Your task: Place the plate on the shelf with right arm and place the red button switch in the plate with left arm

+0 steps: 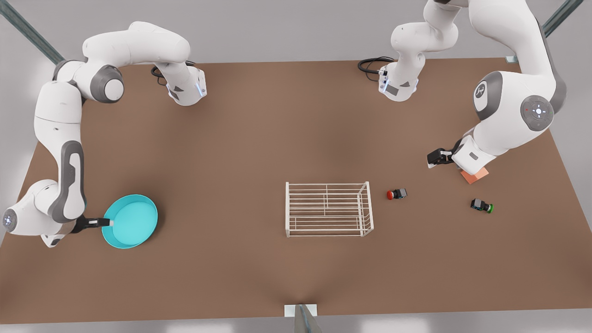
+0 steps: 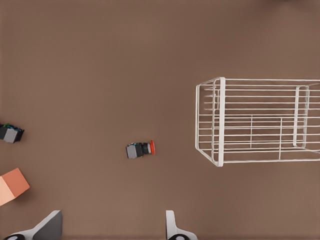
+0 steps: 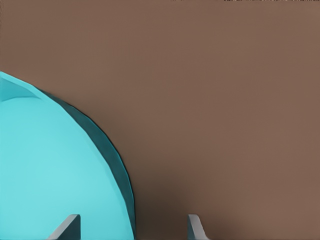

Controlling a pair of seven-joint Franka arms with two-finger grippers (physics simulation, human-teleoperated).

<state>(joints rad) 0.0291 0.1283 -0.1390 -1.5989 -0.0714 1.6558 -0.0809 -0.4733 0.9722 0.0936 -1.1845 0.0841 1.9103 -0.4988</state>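
Watching: I see both arms over a brown worktop [image 1: 259, 138], with nothing delivered yet.
Right gripper [image 1: 107, 223]: at the front view's 8 o'clock, at the plate's rim; in the right wrist view its jaws straddle the rim, spread apart, one finger over the dish and one outside, so not yet clenched.
Plate [image 1: 132, 221]: turquoise, lying on the worktop at the front view's left, well apart from the shelf.
Shelf [image 1: 328, 209]: white wire rack just below centre, top bare.
Left gripper [image 2: 112, 227]: hangs above the worktop at the front view's 3 o'clock, jaws released wide, holding nothing.
Red button switch [image 1: 396, 194]: on its side at the shelf's 3 o'clock, near it but not touching.
Others: green-capped switch [image 1: 482, 205] and orange cube [image 1: 474, 175] further towards 3 o'clock.
Progress: I judge this the very start; grasp, lift and carry of the plate remain, then the switch.
Room: plain grey surround, metal struts at the corners.
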